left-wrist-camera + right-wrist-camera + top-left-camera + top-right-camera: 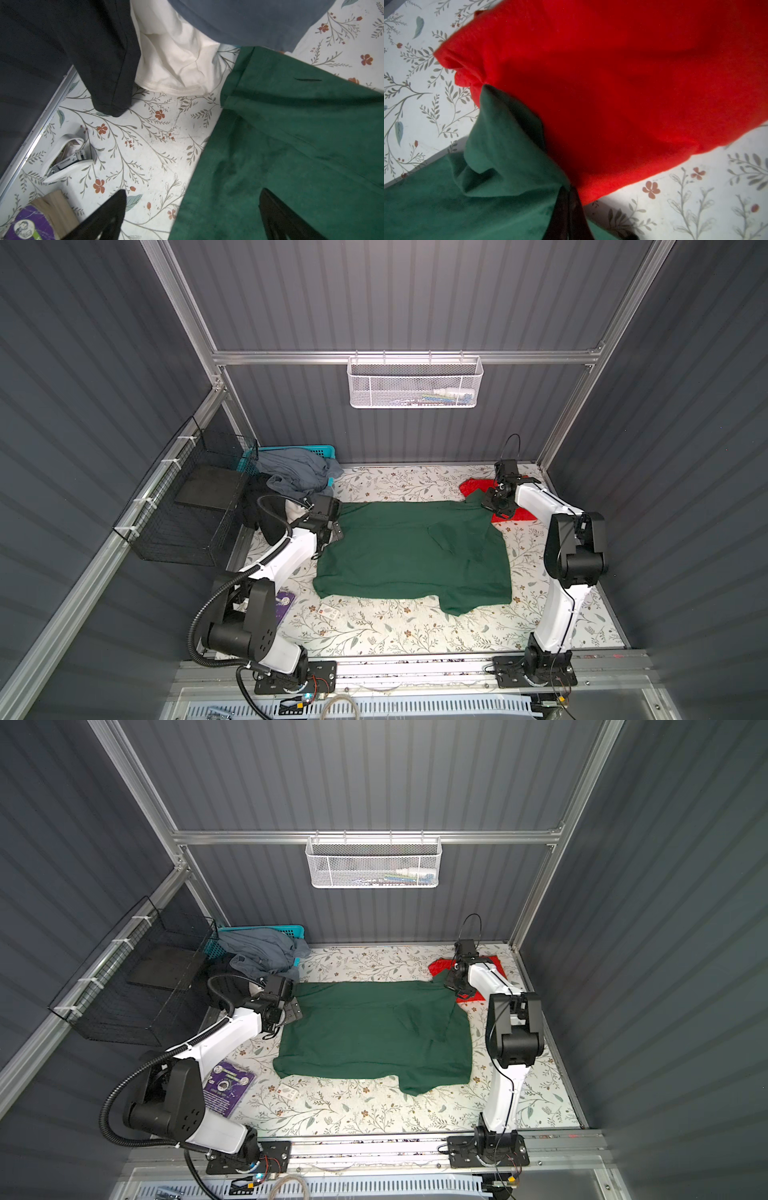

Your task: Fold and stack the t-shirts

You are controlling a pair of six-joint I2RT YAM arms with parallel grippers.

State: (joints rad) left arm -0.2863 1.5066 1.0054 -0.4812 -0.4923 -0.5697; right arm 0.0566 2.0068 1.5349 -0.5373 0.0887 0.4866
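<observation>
While green shirt (411,556) lies flat on worktop (374,630), long axis arm to arm | right jaws closed, pinching its far right corner over red shirt (471,486) | left jaws wide open, astride its left edge.

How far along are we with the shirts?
Done: red shirt looks folded, far right. In hand: right gripper pinches a corner of the green shirt; left gripper open at its opposite edge. Left: folding and stacking green, then the shirt pile.
</observation>
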